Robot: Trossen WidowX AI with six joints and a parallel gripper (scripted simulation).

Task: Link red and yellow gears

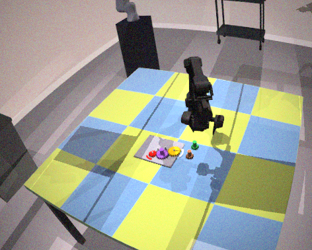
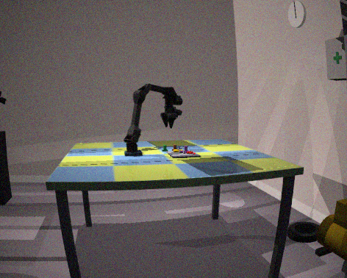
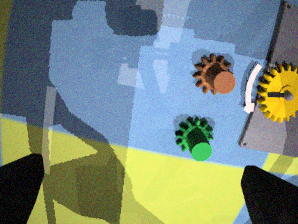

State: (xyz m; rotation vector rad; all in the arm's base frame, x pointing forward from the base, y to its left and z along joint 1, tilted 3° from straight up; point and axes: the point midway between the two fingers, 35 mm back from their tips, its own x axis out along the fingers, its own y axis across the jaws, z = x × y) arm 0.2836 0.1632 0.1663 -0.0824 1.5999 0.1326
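Note:
The grey board [image 1: 149, 144] [image 3: 281, 42] carries the red gear [image 1: 152, 155], a purple gear [image 1: 162, 154] and the yellow gear [image 1: 174, 151] [image 3: 278, 84] with its black stripe. The purple gear sits between the other two and looks level with them; its teeth appear to meet both. The green gear [image 1: 194, 145] [image 2: 165, 148] [image 3: 195, 136] and the orange-brown gear [image 1: 189, 155] [image 3: 214, 75] stand upright on the table beside the board's yellow-gear end. My gripper [image 2: 168, 126] [image 3: 144, 172] is open and empty, high above the table, off the board on the green gear's side.
The white arrow [image 3: 250, 90] curves beside the yellow gear, and the red arrow [image 1: 149, 157] lies beside the red gear. Small dark peg shapes show just behind the purple gear in the top view; their details are too small to tell.

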